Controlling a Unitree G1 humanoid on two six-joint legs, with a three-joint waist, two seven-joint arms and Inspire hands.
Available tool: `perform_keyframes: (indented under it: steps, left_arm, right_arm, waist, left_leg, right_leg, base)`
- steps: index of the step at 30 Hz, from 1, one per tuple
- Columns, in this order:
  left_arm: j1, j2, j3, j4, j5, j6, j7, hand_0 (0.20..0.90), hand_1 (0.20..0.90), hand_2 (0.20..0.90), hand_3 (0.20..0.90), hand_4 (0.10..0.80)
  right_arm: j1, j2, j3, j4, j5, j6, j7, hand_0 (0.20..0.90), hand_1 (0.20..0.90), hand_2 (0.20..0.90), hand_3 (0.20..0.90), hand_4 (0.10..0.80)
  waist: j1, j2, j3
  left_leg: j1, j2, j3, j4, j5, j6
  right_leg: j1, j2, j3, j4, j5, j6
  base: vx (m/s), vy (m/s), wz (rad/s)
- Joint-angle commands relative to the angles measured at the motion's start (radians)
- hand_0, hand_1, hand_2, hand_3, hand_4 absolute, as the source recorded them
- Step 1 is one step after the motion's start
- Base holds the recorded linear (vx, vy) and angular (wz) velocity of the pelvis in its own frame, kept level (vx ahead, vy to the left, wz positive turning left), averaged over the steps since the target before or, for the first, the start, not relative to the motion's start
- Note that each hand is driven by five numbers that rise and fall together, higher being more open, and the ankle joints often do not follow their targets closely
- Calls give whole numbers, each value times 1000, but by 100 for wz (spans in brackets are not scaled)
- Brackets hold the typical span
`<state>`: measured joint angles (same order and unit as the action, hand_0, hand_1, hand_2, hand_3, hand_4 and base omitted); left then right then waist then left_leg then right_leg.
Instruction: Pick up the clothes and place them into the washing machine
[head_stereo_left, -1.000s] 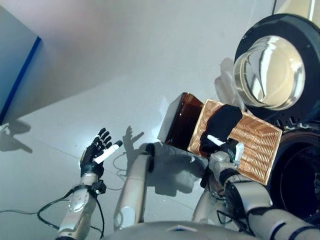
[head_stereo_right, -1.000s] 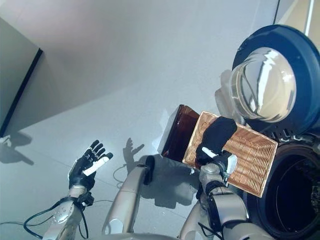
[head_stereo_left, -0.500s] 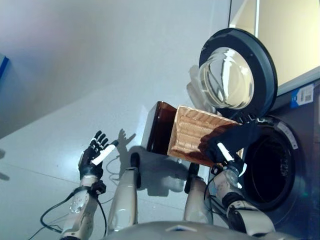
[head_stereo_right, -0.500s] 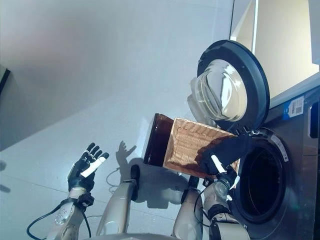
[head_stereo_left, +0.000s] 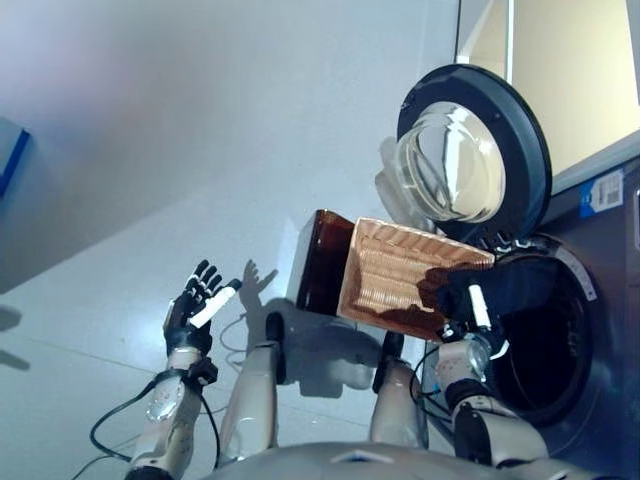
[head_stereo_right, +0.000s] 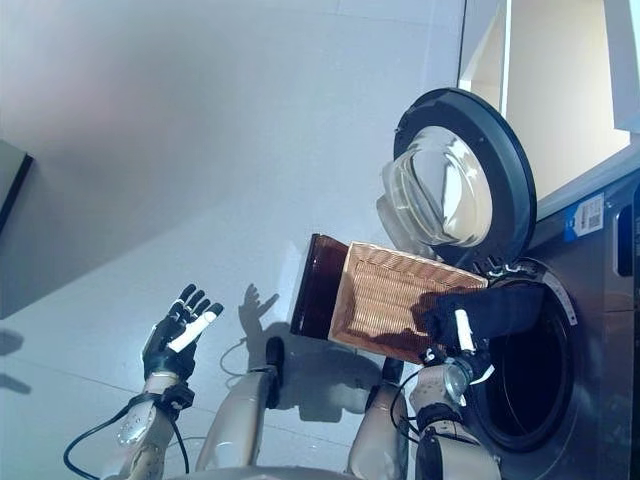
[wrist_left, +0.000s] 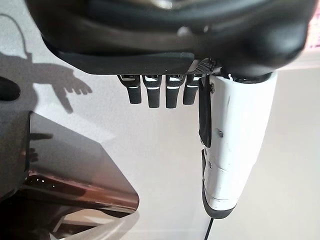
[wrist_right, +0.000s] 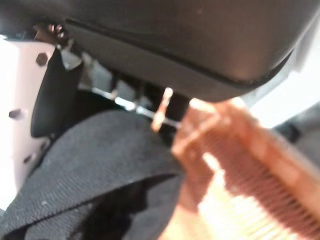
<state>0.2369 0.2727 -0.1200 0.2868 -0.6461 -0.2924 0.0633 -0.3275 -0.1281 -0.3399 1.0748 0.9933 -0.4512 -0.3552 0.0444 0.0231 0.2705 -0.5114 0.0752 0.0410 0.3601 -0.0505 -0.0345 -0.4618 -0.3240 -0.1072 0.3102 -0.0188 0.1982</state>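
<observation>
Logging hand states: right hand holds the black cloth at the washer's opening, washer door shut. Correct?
Not quite: the washer door is swung wide open, as the right eye view shows. The rest stands: the right hand holds the black cloth at the washer's opening.

Pale grey glossy floor (head_stereo_left: 150, 180) here, pretty reflective. Sitting right on it is a dark brown box-like stand (head_stereo_left: 322, 260), with a woven wicker basket (head_stereo_left: 390, 275) sitting upright on top of it. The front-load washing machine (head_stereo_right: 590, 330) stands on the floor at the right, its round door (head_stereo_right: 460, 180) swung wide open, just beside the basket.
</observation>
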Motion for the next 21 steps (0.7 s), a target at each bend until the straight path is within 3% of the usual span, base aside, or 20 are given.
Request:
perform_keyframes:
  steps: [1, 7, 21]
  left_arm:
    - [18, 4, 36, -68, -25, -88, -18, 900, 900, 900, 900, 800]
    - [30, 7, 19, -79, -38, -84, -28, 900, 900, 900, 900, 800]
    - [74, 50, -9, -141, -41, -78, -47, 900, 900, 900, 900, 800]
  right_arm:
    - [10, -24, -102, -66, 142, -158, 9, 200, 200, 200, 200, 300]
    - [-10, -41, -169, -43, 201, -191, -16, 200, 200, 200, 200, 300]
    - [-118, -223, -256, 46, 198, -174, -101, 200, 200, 200, 200, 300]
  waist:
    - [-7, 18, -37]
    - [-14, 30, -36]
    - [-19, 93, 12]
  left_leg:
    - [1, 50, -43, -39, 30, -83]
    - [-26, 47, -42, -9, 27, -84]
    - [-125, 73, -25, 282, -124, -75]
  right_leg:
    - [23, -24, 15, -48, 87, 5]
    - [-10, -23, 28, -19, 81, 1]
    - [-161, -20, 111, 278, -58, -23]
  base:
    - [6, -3, -6]
    - [-14, 5, -2]
    - [-16, 32, -10]
